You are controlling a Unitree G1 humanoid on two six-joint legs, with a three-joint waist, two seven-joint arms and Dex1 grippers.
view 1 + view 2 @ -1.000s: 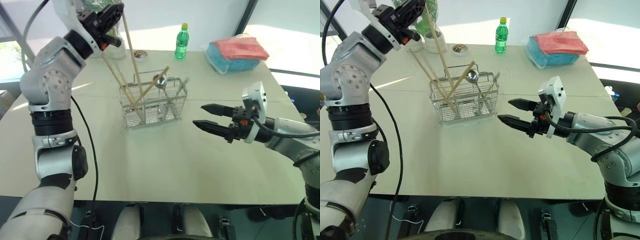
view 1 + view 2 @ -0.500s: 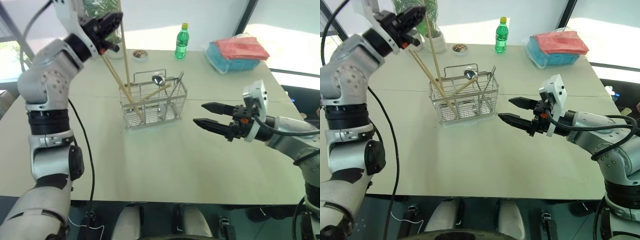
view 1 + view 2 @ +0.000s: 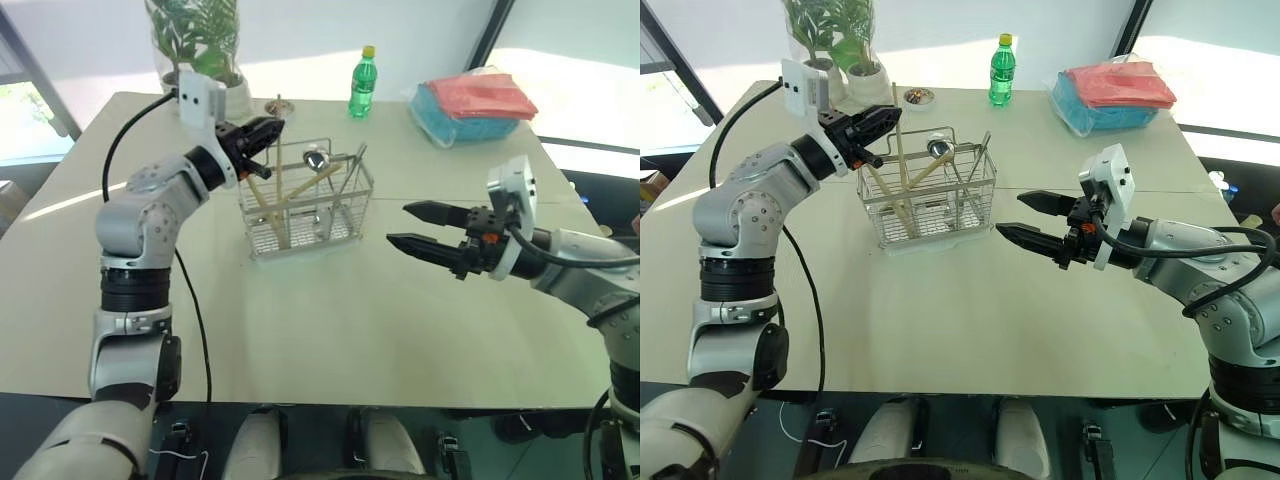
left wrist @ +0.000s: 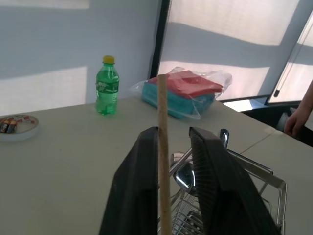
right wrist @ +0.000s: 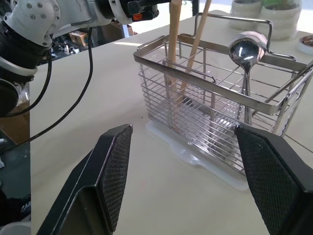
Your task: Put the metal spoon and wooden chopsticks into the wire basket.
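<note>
The small dish's contents are too small to identify.

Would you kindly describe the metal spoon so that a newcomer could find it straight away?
Start at the wire basket in the middle of the pale table. The metal spoon stands in it, handle down, its bowl above the rim. It is the shiny silver piece; the wooden chopsticks beside it are plain tan sticks.

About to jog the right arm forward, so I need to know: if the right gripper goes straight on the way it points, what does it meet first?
Most likely the wire basket. The right gripper, jaws open, points at its near side across bare table, though depth is hard to judge.
</note>
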